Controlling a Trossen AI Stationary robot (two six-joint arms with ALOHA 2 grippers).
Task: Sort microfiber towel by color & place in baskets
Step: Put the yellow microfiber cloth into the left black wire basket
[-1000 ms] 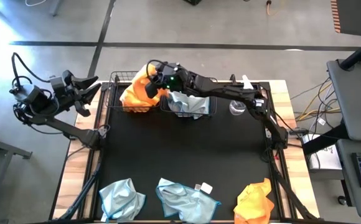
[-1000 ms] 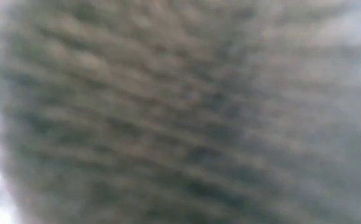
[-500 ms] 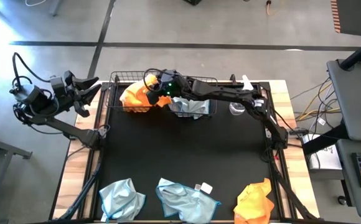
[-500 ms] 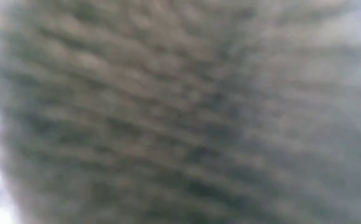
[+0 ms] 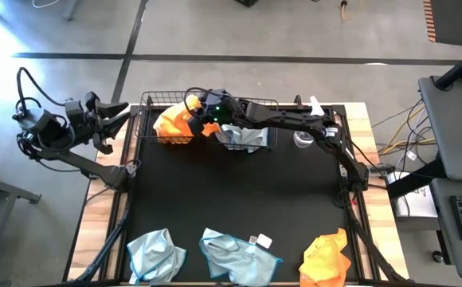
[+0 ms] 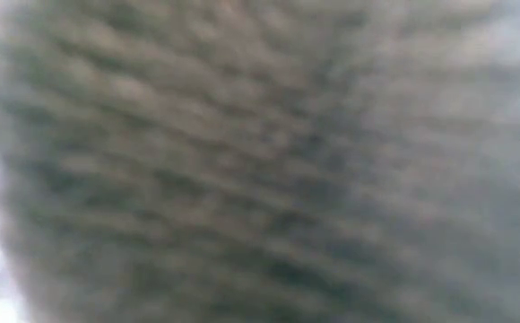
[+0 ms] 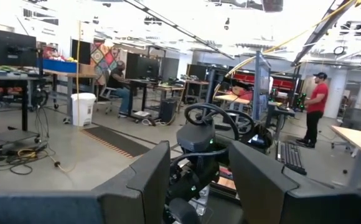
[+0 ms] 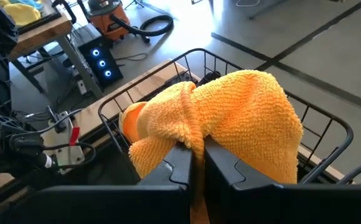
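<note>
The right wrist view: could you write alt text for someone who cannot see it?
The right gripper pinches a fold of a bright orange towel, whose bulk lies heaped in a black wire basket. Beyond the basket are a wooden table edge, cables and a workshop floor.

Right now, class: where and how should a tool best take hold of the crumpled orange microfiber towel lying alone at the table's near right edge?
Grip the raised fold on top of the crumpled orange microfiber towel, coming straight down from above. It lies bunched into ridges on the black mat, so a peak probably pinches more easily than a flat edge.
</note>
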